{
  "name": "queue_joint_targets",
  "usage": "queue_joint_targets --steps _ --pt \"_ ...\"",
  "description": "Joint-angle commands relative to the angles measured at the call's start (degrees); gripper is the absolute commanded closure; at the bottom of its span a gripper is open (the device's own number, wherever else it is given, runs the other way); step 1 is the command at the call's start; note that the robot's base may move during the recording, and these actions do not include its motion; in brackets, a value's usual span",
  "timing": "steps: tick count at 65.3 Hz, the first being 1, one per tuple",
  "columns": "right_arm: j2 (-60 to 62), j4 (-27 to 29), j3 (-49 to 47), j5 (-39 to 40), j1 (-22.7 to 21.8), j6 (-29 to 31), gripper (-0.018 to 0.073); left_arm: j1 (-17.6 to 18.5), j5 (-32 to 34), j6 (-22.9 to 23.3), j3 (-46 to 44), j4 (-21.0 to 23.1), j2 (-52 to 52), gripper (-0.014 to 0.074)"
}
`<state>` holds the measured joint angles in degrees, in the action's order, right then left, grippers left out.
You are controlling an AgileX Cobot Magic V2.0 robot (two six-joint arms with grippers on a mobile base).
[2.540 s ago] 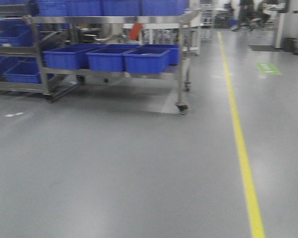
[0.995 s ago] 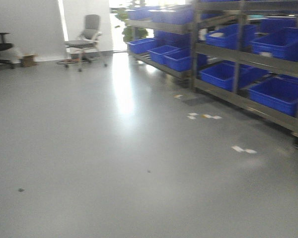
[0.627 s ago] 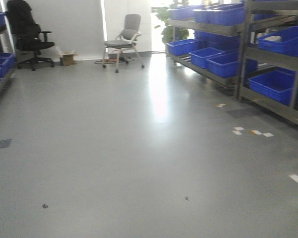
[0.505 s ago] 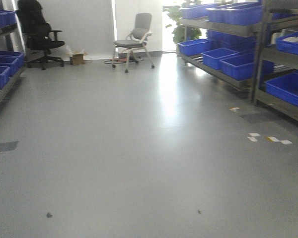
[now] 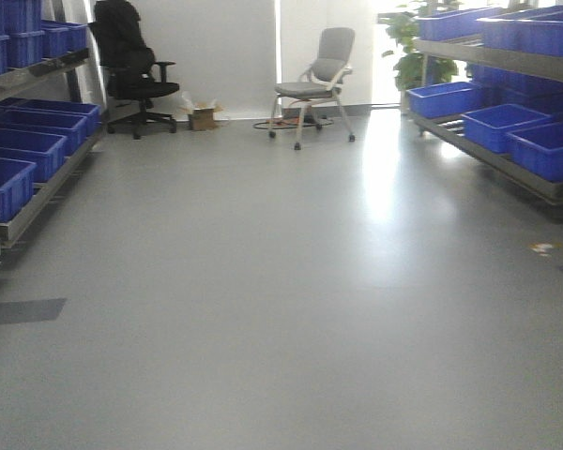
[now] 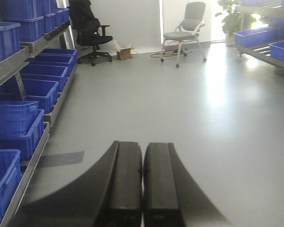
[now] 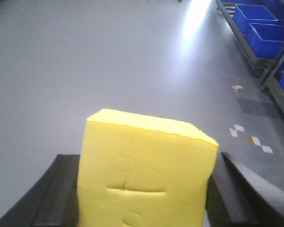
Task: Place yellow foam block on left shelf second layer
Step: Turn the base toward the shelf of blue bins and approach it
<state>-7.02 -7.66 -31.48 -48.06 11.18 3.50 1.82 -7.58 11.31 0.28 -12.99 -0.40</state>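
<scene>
Yellow foam block (image 7: pixel 146 175) sits clamped between the right jaws; the left jaws are pressed together.

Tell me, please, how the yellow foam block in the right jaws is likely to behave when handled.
The yellow foam block probably squashes easily: its near face shows pressed-in creases. Its flat faces and sharp edges suggest it will sit still rather than roll. The matte, fine-grained surface likely grips well between the jaws flanking it.
</scene>
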Motion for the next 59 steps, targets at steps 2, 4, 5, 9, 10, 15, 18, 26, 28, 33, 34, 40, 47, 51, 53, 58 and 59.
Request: queue_joint_targets --steps 2,4,5,9,10,15,18,26,28,33,34,40,47,51,53,58,59 --pt "-1.1 -1.1 -1.6 4.5 0.1 0.4 0.0236 0.3 5.0 0.2 1.5 0.2 -0.7 0.046" --pt "-1.1 -1.1 -1.6 4.5 0.1 0.4 0.0236 0.3 5.0 0.2 1.5 0.2 -0.7 0.046" --pt "-1.1 -1.1 -1.6 4.5 0.1 0.4 0.0236 0.3 5.0 0.2 1.5 0.2 -0.7 0.046" --pt "-1.1 -1.1 -1.6 4.5 0.1 0.4 0.0236 0.3 5.0 0.2 1.5 0.2 -0.7 0.046" --pt "-1.1 -1.1 -1.6 4.5 0.1 0.4 0.0236 0.3 5.0 0.2 1.5 0.2 -0.7 0.046" --pt "-1.1 -1.1 -1.6 4.5 0.1 0.4 0.0236 0.3 5.0 0.2 1.5 0.2 -0.7 0.046" --pt "-1.1 -1.1 -1.6 4.5 0.1 0.4 0.0236 0.3 5.0 0.2 1.5 0.2 -0.7 0.046" --pt "-1.1 -1.1 -1.6 4.5 0.1 0.4 0.0236 0.3 5.0 0.2 1.5 0.2 -0.7 0.046" --pt "-1.1 -1.1 -1.6 4.5 0.1 0.4 0.0236 0.3 5.0 0.2 1.5 0.2 -0.7 0.046" --pt "-1.1 -1.1 -1.6 4.5 0.1 0.4 0.0236 0.3 5.0 0.2 1.5 0.2 -0.7 0.046" --pt "-1.1 -1.1 -1.6 4.5 0.1 0.4 0.0236 0.3 5.0 0.2 1.5 0.2 -0.7 0.046" --pt "-1.1 -1.1 -1.6 4.5 0.1 0.4 0.0236 0.3 5.0 0.2 1.5 0.2 -0.7 0.046" --pt "-1.1 -1.1 -1.6 4.5 0.1 0.4 0.0236 0.3 5.0 0.2 1.5 0.2 -0.7 0.046" --pt "-1.1 -1.1 -1.6 4.5 0.1 0.4 0.0236 0.3 5.0 0.2 1.5 0.2 -0.7 0.046" --pt "-1.1 -1.1 -1.6 4.5 0.1 0.4 0.0236 0.3 5.0 0.2 1.5 0.2 -0.7 0.046" --pt "-1.1 -1.1 -1.6 4.5 0.1 0.4 0.0236 0.3 5.0 0.2 1.5 0.2 -0.7 0.046" --pt "-1.1 -1.1 -1.6 4.5 0.1 0.4 0.0236 0.3 5.0 0.2 1.5 0.2 -0.7 0.046"
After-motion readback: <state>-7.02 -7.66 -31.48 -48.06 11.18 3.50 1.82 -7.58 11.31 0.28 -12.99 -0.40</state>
